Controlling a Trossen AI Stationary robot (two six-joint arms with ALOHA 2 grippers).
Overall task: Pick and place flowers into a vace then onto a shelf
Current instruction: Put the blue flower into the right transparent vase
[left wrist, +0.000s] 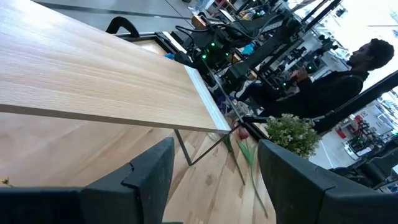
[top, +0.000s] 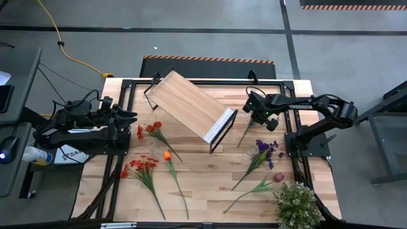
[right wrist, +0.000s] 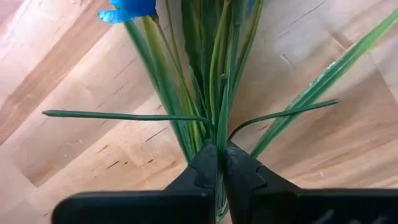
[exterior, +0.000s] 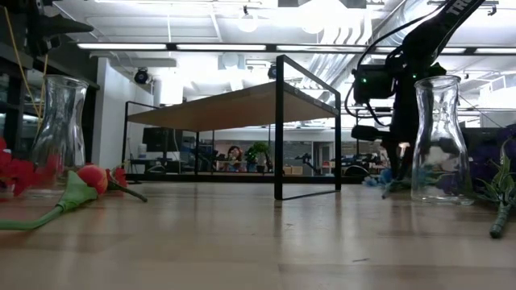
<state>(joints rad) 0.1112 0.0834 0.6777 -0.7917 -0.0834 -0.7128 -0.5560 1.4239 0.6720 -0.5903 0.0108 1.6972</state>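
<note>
At the table's left edge the left tool (top: pixel 130 116) waits with its fingers parted and nothing between them, well apart from the red sprays (top: pixel 141 166) and the orange tulip (top: pixel 168 156) lying flat on the planked wood table (top: pixel 210 175). In the middle stands the shelf (top: pixel 187 105), a pale, smooth-grained board in a thin black metal frame, set at an angle to the table's edges.

Just past the shelf's right end, the right tool (right wrist: pixel 217 155) is closed tight on the bunched green stems of a blue flower (right wrist: pixel 129 7). The stems lie flat across the downward-pointing fingers, running out on both sides of the grip, the blue bloom at the far end; they look thin, plastic and springy, with narrow leaves splaying sideways. The flower lies on the table close under this arm, so the right arm is plainly the nearer. The likely next lift must carry it to a clear glass vase (exterior: pixel 440 137), narrow-necked, which in the low view stands close by.
</note>
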